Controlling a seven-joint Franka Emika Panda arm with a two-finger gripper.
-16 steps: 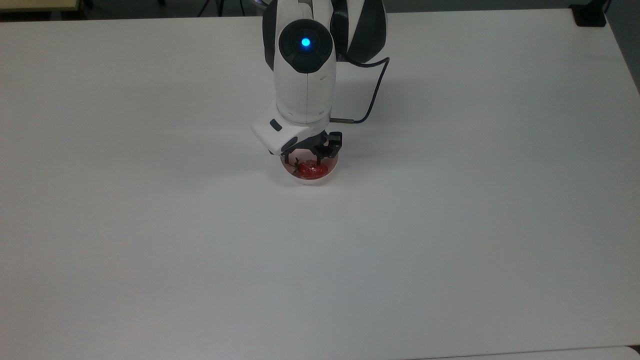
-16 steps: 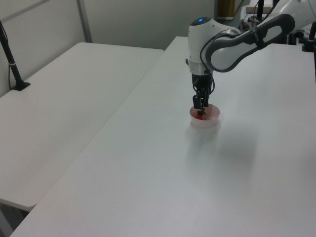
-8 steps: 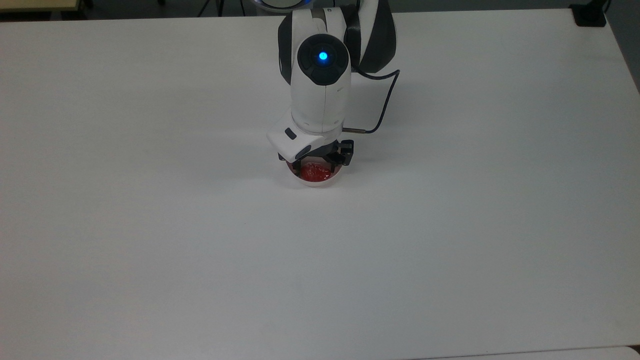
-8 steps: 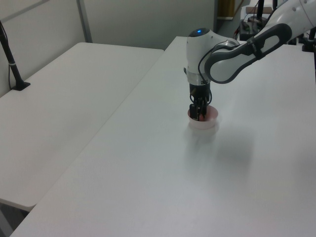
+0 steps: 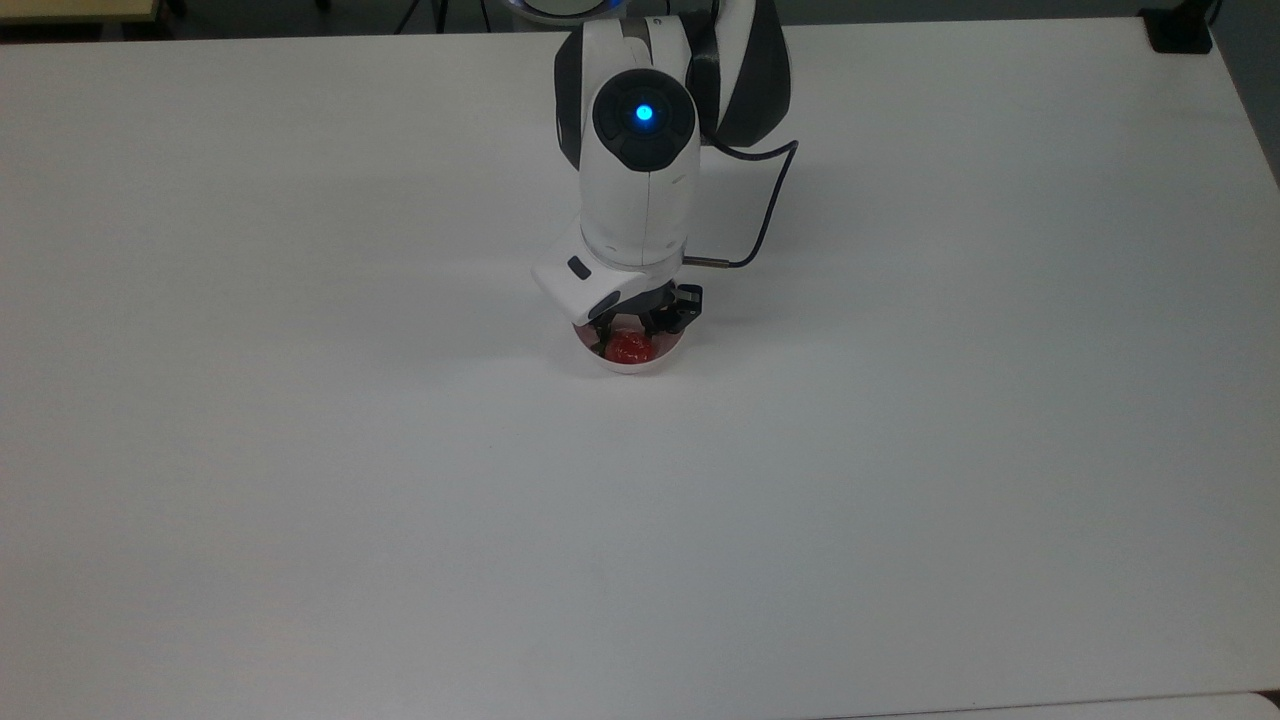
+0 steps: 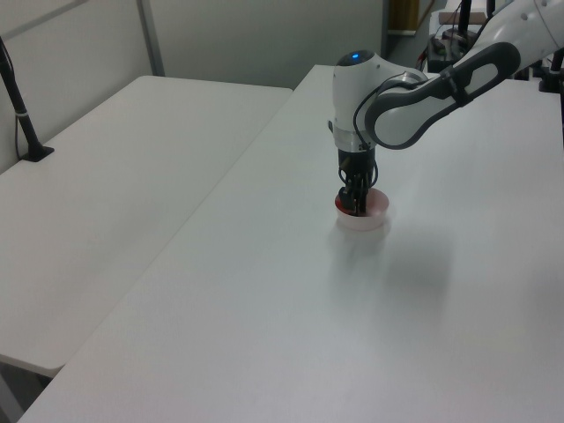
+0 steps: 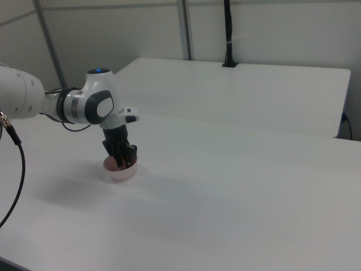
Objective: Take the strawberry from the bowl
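On the white counter [image 5: 300, 450], little is seen at the top view's left. Near the middle, the arm [image 5: 640, 180] is lowered over the bowl [image 5: 628, 362], and the pincer [image 5: 630, 335] is placed inside it. The strawberry [image 5: 630, 348] is seen in the bowl, between the dark fingers [image 5: 600, 336], and it is not yet lifted above the rim. The fingers are drawn narrow around the red fruit and it seems to be gripped, but firm contact on both sides cannot be confirmed. In the left view, the pincer [image 6: 354, 199] is seen low in the bowl [image 6: 370, 218], and in the right view the same is shown, with the pincer [image 7: 120, 157] set down into the bowl [image 7: 121, 171]. At the top view's right, a cable [image 5: 770, 200] is hung from the arm.

The task is judged to be about halfway: the reach and the closing appear done. The lift out of the bowl is left to do.
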